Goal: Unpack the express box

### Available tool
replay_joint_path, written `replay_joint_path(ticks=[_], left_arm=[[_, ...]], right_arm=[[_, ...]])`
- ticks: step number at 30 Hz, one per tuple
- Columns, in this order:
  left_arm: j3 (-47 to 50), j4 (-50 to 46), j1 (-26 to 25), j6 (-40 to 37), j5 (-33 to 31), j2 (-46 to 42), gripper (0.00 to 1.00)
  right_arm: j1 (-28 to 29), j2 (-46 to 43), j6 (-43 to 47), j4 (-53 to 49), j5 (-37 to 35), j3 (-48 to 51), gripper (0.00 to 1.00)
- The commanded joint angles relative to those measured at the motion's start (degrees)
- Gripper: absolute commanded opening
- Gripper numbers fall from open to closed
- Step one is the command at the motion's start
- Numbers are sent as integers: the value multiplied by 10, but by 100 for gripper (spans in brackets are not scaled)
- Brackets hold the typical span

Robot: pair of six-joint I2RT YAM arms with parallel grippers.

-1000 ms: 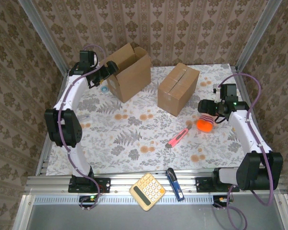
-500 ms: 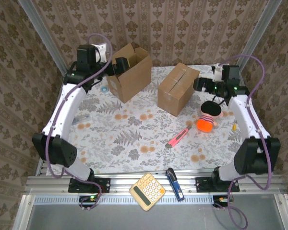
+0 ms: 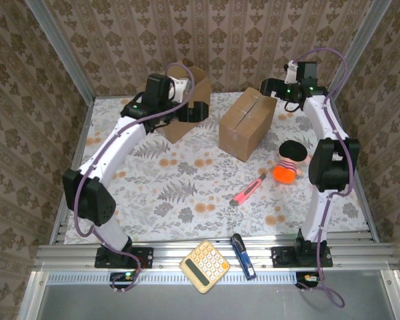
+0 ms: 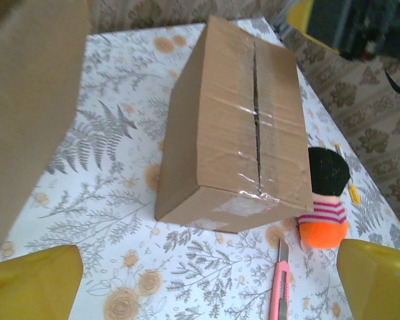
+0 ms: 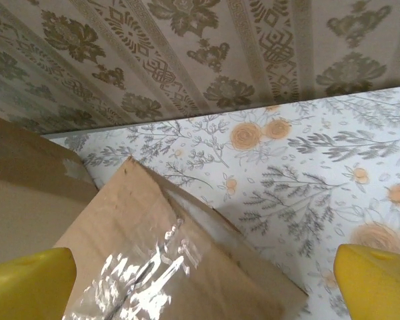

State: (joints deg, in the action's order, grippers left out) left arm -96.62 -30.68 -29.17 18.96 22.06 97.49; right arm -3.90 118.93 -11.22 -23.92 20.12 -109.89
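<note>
Opening step: left gripper [image 3: 199,111], right gripper [image 3: 267,87] spread, empty, either side of taped box [image 3: 248,123]; next: grip box's far end, drag it nearer

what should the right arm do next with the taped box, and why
Probably lower the right fingers onto the far end of the taped box: they hang open just over it, so the box could be gripped there and dragged nearer.

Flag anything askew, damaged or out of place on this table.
The calculator and a blue tool sit on the metal rail at the near edge, off the floral tabletop. The closed cardboard box has a dark split along its top seam, with the clear tape crinkled at one end. The plush doll lies flat.
</note>
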Motion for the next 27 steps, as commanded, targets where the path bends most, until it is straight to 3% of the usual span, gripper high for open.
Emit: replay_joint_path(ticks=[1, 10, 19, 27], left_arm=[[1, 16, -15, -4, -4, 4, 97], [41, 26, -34, 6, -25, -16, 99], [147, 23, -35, 29, -46, -95, 99], [224, 45, -35, 24, -61, -136, 99]], right_arm=[[1, 48, -17, -46, 59, -55, 99], [25, 34, -37, -17, 103, 8, 92], [67, -64, -79, 34, 57, 176, 90], [110, -123, -112, 90, 60, 285, 90]])
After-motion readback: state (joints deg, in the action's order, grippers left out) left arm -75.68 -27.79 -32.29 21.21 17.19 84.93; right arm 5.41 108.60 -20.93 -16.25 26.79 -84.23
